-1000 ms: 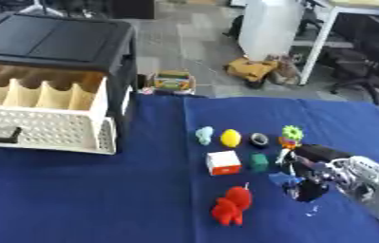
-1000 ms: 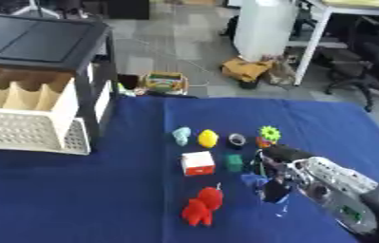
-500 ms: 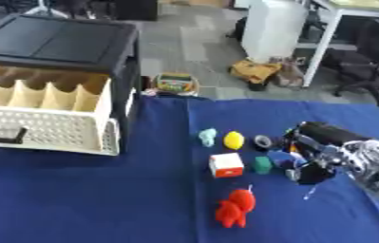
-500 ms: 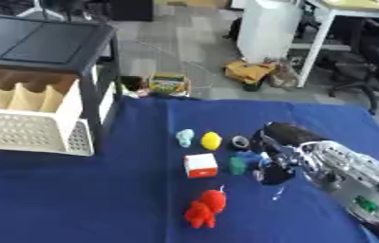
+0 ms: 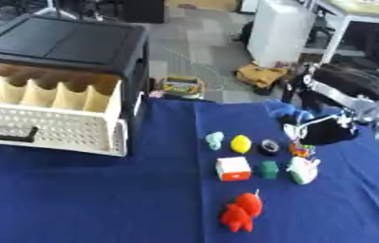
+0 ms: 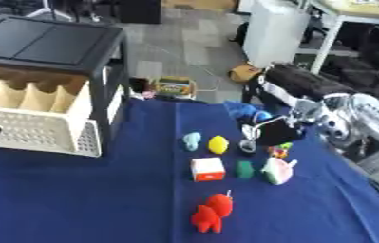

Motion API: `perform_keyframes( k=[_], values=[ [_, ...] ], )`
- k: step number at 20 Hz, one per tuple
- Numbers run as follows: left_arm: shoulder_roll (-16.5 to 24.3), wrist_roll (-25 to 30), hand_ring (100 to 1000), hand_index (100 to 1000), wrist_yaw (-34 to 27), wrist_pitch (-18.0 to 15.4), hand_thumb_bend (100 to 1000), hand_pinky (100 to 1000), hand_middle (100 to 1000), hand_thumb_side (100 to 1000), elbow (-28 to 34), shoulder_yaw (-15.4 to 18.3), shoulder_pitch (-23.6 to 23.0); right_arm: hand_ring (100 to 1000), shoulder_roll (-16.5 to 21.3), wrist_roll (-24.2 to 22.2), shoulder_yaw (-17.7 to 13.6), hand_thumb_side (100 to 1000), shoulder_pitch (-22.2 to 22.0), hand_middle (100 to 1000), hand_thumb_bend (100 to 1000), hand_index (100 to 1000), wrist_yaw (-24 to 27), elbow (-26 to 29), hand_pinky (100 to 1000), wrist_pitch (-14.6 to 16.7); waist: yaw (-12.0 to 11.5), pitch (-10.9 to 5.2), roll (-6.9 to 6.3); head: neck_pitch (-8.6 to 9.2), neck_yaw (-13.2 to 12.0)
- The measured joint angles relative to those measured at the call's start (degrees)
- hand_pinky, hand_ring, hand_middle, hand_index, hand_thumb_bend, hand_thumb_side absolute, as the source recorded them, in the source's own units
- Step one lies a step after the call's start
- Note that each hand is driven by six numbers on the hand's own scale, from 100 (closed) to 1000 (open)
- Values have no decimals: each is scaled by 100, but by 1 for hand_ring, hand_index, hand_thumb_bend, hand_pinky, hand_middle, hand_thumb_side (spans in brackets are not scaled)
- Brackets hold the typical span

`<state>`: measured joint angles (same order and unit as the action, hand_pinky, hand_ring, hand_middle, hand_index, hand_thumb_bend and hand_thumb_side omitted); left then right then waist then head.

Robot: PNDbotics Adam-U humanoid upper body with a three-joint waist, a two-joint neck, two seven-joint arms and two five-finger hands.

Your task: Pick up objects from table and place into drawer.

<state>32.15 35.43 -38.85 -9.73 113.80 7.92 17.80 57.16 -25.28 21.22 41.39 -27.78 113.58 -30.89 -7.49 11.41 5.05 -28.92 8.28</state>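
Several small toys lie on the blue cloth: a teal figure (image 5: 215,140), a yellow lemon shape (image 5: 241,144), a black ring (image 5: 268,147), a small multicoloured piece (image 5: 300,150), a red and white cube (image 5: 233,168), a green block (image 5: 268,169), a pale white-green object (image 5: 303,170) and a red figure (image 5: 241,212). My right hand (image 5: 326,131) hovers blurred high above the multicoloured piece, its arm coming in from the upper right. The white drawer (image 5: 52,127) stands pulled out of the black cabinet (image 5: 63,42) at the left. My left hand is out of sight.
The blue cloth (image 5: 76,199) covers the table, rumpled at its far edge (image 5: 285,109). Beyond it, on the floor, are a small colourful box (image 5: 181,86), a bag (image 5: 260,74), a white cabinet (image 5: 281,29) and office chairs.
My right hand has risen from among the toys at the right to high above them. The pale white-green object now lies uncovered where the hand was. The whole picture has also shifted.
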Motion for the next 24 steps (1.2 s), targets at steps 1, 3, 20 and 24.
perform_keyframes(
  k=[1, 3, 20, 24],
  values=[
    [0, 0, 462, 767, -1, 13, 100, 548, 583, 1000, 0, -1, 21, 522, -16, -1, 0, 189, 152, 165, 100, 330, 34, 7, 507, 0, -4, -1, 8, 18, -10],
    [0, 3, 462, 768, -9, 42, 100, 548, 583, 1000, 0, -3, 53, 519, -98, -17, 0, 192, 460, 159, 100, 329, 86, 10, 506, -11, -24, -1, 29, 36, -15],
    [-48, 242, 462, 767, -49, 288, 100, 549, 584, 1000, -1, -196, 398, 505, -1845, -460, 250, 199, 2711, 137, 100, 328, -99, -1044, 499, -179, -251, 109, 185, 336, 168],
    [-71, 277, 462, 764, -50, 342, 100, 549, 584, 1000, -1, -216, 467, 503, -2281, -434, 251, 199, 3063, 134, 100, 329, -243, -1522, 500, -137, -295, 166, 213, 413, 238]
  ],
)
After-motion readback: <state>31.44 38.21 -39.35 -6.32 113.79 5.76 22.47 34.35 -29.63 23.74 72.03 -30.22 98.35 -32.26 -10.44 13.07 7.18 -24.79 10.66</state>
